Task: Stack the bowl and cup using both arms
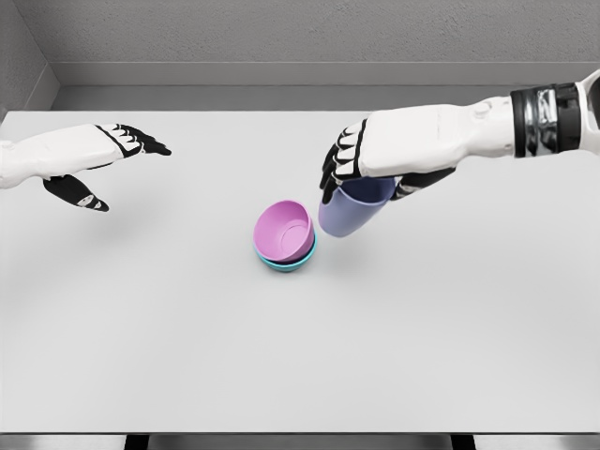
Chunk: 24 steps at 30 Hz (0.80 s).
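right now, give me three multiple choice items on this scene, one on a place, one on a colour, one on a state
1. Where does the pink bowl sit?
A. inside a teal bowl
B. upside down at the table's far edge
C. in the left hand

2. What colour is the cup?
A. red
B. lavender blue
C. green

3. What is the right hand doing?
A. lying flat on the table
B. holding the cup, tilted
C. gripping the pink bowl

Answers: 1 A, a teal rim shows under the pink bowl. 2 B, its wall is lavender blue. 3 B, the fingers wrap the cup's top while it leans beside the bowls; the left hand is open at far left.
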### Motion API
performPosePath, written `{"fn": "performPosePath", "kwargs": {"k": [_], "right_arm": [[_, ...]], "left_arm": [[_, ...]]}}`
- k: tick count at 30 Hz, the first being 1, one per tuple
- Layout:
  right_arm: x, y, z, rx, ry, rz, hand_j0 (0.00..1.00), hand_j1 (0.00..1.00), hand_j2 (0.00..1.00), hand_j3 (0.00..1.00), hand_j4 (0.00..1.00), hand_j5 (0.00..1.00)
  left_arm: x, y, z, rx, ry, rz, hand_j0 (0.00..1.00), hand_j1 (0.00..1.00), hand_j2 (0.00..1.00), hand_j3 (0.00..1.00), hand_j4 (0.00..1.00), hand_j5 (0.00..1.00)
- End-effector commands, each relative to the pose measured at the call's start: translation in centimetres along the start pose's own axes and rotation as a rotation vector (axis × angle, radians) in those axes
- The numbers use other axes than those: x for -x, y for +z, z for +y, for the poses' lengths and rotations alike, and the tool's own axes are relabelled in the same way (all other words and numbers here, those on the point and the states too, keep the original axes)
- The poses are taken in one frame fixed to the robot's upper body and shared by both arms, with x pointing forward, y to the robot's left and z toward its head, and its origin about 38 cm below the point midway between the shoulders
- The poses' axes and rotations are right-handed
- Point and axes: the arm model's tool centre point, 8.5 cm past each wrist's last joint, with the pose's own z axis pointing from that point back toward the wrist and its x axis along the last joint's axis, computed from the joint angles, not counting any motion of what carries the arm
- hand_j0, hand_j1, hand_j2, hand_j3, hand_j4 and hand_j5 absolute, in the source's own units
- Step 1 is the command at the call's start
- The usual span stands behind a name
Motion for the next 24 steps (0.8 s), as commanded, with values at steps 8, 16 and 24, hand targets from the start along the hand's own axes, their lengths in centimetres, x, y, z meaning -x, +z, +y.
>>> {"fn": "performPosePath", "kwargs": {"k": [8,16,24], "right_arm": [[-0.1,-0.1,-0.7,0.01,0.008,-0.005,0.72,0.72,0.72,0.72,0.72,0.72],[-0.4,-1.2,-1.4,0.022,0.023,-0.032,0.72,0.72,0.72,0.72,0.72,0.72],[-0.6,-1.8,-2.0,0.03,0.036,-0.048,0.72,0.72,0.72,0.72,0.72,0.72]], "left_arm": [[0.1,0.0,0.0,-0.004,0.009,0.003,1.0,1.0,1.0,1.0,1.0,1.0],[0.1,0.1,-0.1,-0.002,0.009,0.003,1.0,1.0,1.0,1.0,1.0,1.0],[0.1,0.1,0.0,-0.003,0.01,0.002,1.0,1.0,1.0,1.0,1.0,1.0]]}}
